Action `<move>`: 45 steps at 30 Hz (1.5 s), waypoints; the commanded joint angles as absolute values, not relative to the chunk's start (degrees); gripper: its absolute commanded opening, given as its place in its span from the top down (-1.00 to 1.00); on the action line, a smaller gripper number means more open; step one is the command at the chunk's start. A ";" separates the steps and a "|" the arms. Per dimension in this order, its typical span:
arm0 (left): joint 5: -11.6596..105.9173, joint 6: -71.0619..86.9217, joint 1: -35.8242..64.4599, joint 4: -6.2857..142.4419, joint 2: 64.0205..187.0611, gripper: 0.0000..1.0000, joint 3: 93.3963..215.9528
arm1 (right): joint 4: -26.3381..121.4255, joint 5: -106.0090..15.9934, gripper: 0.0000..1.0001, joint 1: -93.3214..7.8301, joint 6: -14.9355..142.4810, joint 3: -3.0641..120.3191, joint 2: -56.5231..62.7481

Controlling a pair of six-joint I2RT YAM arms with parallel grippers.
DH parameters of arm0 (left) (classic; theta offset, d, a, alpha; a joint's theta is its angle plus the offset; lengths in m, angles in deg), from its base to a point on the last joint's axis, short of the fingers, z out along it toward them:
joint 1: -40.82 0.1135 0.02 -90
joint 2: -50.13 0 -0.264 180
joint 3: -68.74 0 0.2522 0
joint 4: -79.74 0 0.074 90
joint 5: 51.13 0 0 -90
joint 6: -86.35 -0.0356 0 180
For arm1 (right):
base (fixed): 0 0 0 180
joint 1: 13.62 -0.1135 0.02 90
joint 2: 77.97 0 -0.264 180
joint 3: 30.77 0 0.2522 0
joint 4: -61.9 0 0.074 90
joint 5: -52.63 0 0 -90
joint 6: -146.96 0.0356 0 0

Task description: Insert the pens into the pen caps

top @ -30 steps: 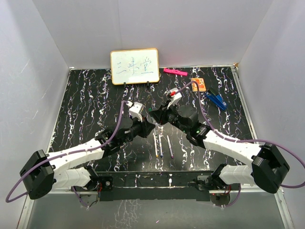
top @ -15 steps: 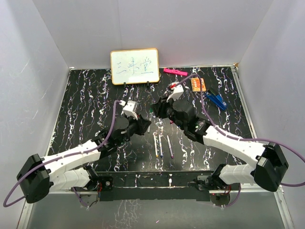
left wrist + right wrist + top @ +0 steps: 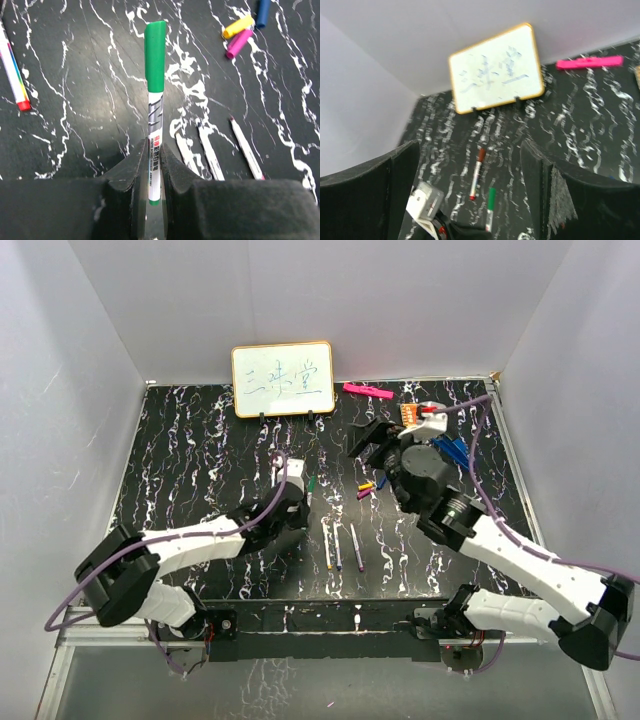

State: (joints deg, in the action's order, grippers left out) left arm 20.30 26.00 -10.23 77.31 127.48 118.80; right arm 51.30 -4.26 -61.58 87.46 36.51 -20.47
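My left gripper is shut on a white pen whose green cap sits on its far end. From above, this green pen points away from the left gripper, low over the table. My right gripper stands open and empty, apart to the right; its fingers frame the table. Three uncapped pens lie side by side near the front. Yellow, magenta and blue caps lie loose together. A red-capped pen lies flat beyond the green one.
A small whiteboard stands at the back. A pink marker, an orange card and a blue clip lie at the back right. White walls enclose the black marbled table.
My right gripper has opened and drawn back to the right, away from the left one. The left gripper has moved lower, keeping the green-capped pen.
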 commanded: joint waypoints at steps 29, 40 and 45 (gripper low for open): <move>12.28 23.07 6.60 59.86 158.20 1.00 148.40 | 27.33 -5.33 -0.54 -51.30 97.78 37.56 -6.57; 12.40 23.80 6.75 58.03 161.05 1.00 151.03 | 27.15 -5.42 -0.55 -51.10 97.14 38.04 -6.00; 12.11 24.67 6.80 56.75 161.27 0.86 151.47 | 27.05 -5.55 -0.57 -51.13 97.26 38.33 -5.53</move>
State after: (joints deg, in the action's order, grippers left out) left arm 12.65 23.81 6.53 60.28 160.61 150.34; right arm 25.79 -5.88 -51.38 97.21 37.47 -5.85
